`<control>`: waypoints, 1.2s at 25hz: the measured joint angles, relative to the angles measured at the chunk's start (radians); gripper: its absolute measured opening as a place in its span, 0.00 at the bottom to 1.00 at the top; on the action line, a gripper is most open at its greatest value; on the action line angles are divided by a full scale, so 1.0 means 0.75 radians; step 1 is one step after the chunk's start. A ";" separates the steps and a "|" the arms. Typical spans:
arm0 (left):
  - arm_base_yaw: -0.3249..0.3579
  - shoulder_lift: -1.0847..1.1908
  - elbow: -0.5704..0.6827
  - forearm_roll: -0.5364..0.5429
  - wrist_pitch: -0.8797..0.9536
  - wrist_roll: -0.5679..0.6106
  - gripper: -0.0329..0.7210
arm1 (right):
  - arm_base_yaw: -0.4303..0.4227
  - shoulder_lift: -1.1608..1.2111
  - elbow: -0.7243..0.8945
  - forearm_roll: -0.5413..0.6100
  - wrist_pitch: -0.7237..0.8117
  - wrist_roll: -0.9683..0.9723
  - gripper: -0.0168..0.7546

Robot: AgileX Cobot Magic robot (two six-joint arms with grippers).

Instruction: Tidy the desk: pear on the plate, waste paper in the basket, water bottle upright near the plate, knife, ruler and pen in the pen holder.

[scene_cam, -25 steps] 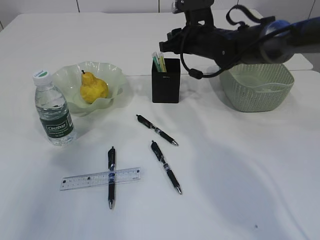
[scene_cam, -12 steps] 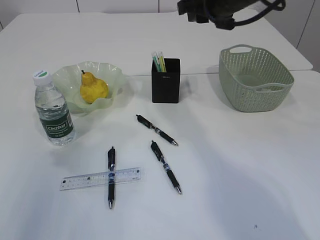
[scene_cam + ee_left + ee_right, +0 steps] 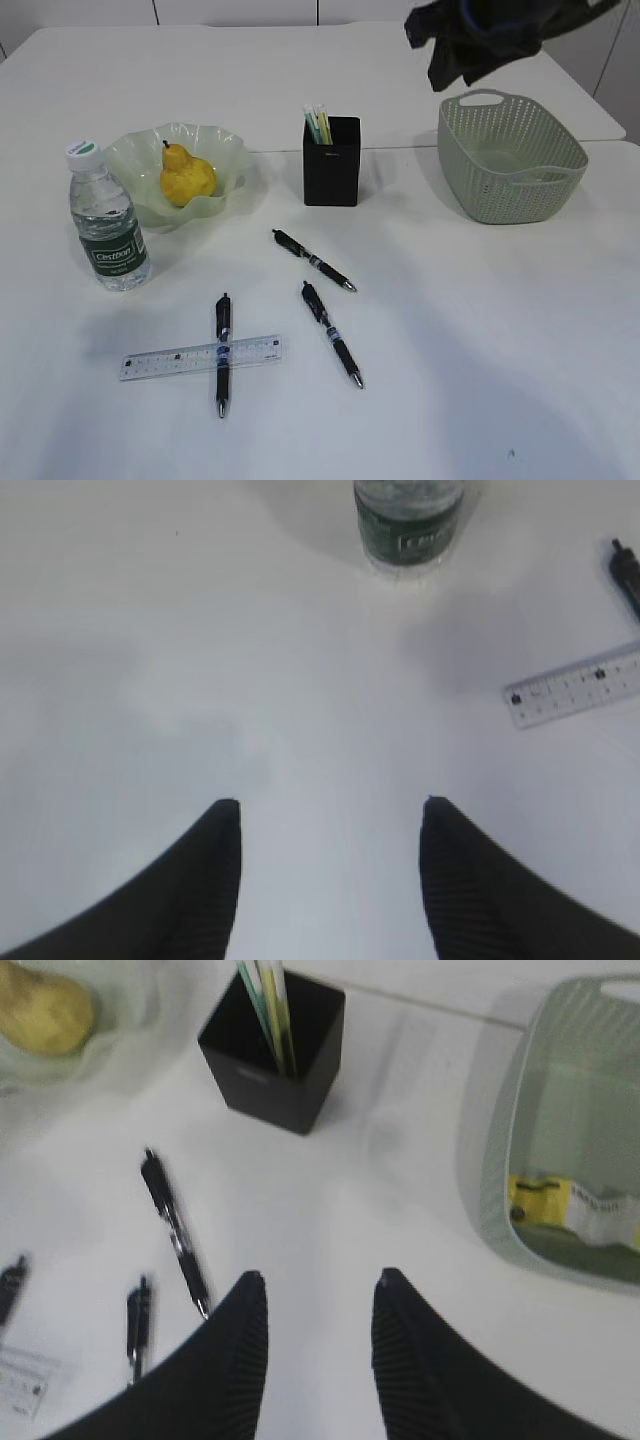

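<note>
Change since a second ago: my right arm, then stretched low across the pen holder (image 3: pixel 331 160) and basket (image 3: pixel 511 156), has lifted and drawn back to the upper right corner of the exterior view, a dark blurred mass above the basket's far rim. Nothing on the table (image 3: pixel 470 330) has shifted.

Right gripper (image 3: pixel 316 1305): jaws apart, empty, held high and looking down on bare table between the pen holder and the basket.

Left gripper (image 3: pixel 328 825): jaws apart, empty, above bare table short of the water bottle (image 3: pixel 106 220); out of the exterior view.

Pear (image 3: pixel 186 177): in the plate (image 3: pixel 225 150).

Water bottle: upright, just beside the plate.

Waste paper (image 3: pixel 570 1210): inside the basket.

Pen holder: upright, with light green sticks standing in it.

Ruler (image 3: pixel 201 357): flat on the table, with one pen (image 3: pixel 222 353) lying across it.

Two other pens (image 3: pixel 313 260) (image 3: pixel 332 333): loose on the table, between the ruler and the pen holder.
</note>
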 joint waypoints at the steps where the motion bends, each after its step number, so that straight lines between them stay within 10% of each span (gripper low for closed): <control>1: 0.000 0.000 0.000 -0.015 0.036 0.000 0.58 | 0.000 0.000 0.000 -0.016 0.053 0.000 0.40; 14: 0.000 0.028 -0.021 -0.098 0.273 0.046 0.58 | 0.000 0.000 -0.081 -0.016 0.067 0.000 0.40; 30: -0.008 0.521 -0.549 -0.137 0.447 0.312 0.58 | 0.000 0.000 -0.081 -0.015 0.371 0.000 0.40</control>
